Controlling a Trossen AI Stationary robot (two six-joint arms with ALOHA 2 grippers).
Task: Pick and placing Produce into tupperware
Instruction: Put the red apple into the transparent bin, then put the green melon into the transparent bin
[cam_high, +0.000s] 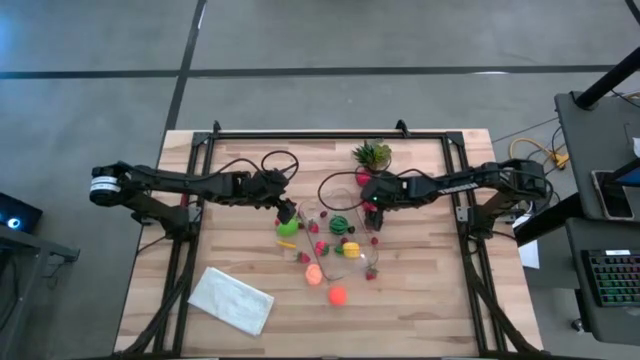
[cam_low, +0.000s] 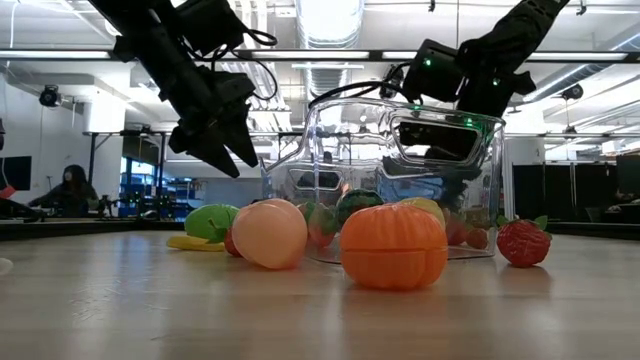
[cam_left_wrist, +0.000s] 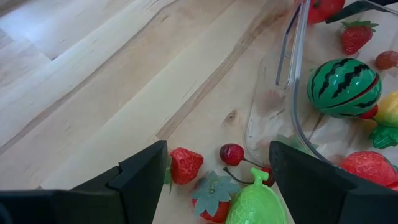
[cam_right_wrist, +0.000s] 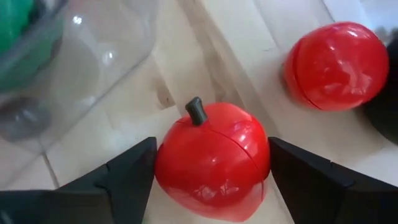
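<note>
- The apple (cam_right_wrist: 211, 165) is the piece in play. It's glossy red with a dark stubby stem and a seam across the middle, sitting upright on the table, not in the tupperware (cam_low: 350, 140) yet.
- From above, it sits just outside the tupperware at about 1 o'clock from it, with a second red fruit (cam_right_wrist: 336, 65) a bit further out the same way.
- The step looks like the grab. The right gripper (cam_right_wrist: 211, 149) is down over the apple with its jaws open, one on each side and very close to the skin. I don't see a squeeze yet.
- Next move, I'd guess: pinch it, lift it clear of the wall, carry it toward 7 o'clock and drop it in. The apple is round and slick, so an off-centre pinch could squirt it out.
- The tupperware is clear and mid-table, and already has a striped watermelon (cam_left_wrist: 343, 87) plus a few other pieces inside.
- The left gripper (cam_left_wrist: 211, 180) hovers at the tupperware's 10 o'clock with jaws wide open and nothing in them, over strawberries, a cherry and a lime fruit (cam_left_wrist: 258, 202) on the wood.
- Still loose at about 6 o'clock are a pink fruit (cam_high: 313, 273) and an orange one (cam_high: 337, 295), so there's plenty left to do.
- The plant (cam_high: 372, 155) sits at 12–1 o'clock and the cloth (cam_high: 230, 298) at 8. Neither is part of the job.
</note>
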